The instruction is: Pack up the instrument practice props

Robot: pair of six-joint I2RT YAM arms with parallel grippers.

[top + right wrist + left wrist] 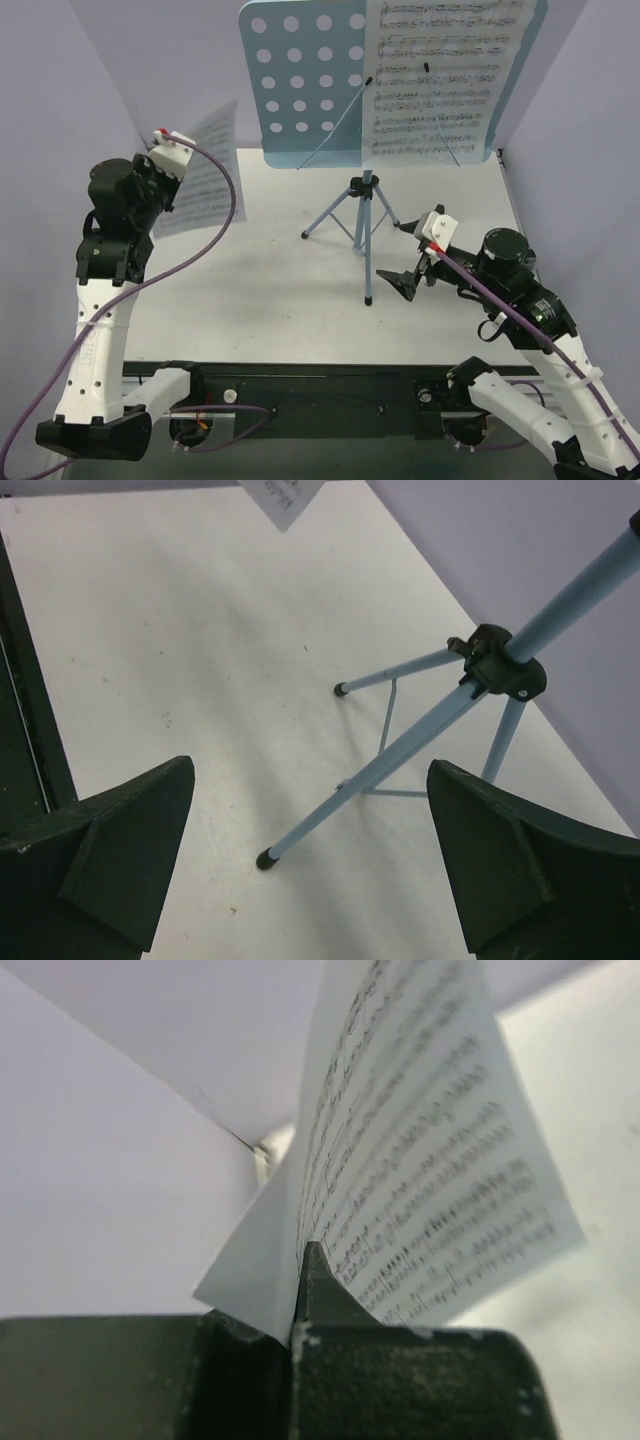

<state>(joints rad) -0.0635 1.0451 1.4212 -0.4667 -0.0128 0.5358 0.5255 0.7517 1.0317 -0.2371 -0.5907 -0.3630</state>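
The light-blue hole-punched music stand [300, 80] stands at the back centre on thin tripod legs [360, 215]. One white sheet-music page [440, 80] rests on its right half under two wire clips. My left gripper [300, 1260] is shut on the left edge of a second sheet-music page [420, 1180] and holds it up in the air at the left [205, 170]. My right gripper [405, 258] is open and empty, well above the table, just right of the stand's front leg [340, 790], which lies between its fingers in the right wrist view. The metronome is out of view.
The white table [260, 280] is boxed in by pale purple walls [60, 120] at the left, back and right. A black strip [320, 385] runs along the near edge by the arm bases. A corner of the held page [285, 500] shows at the top of the right wrist view.
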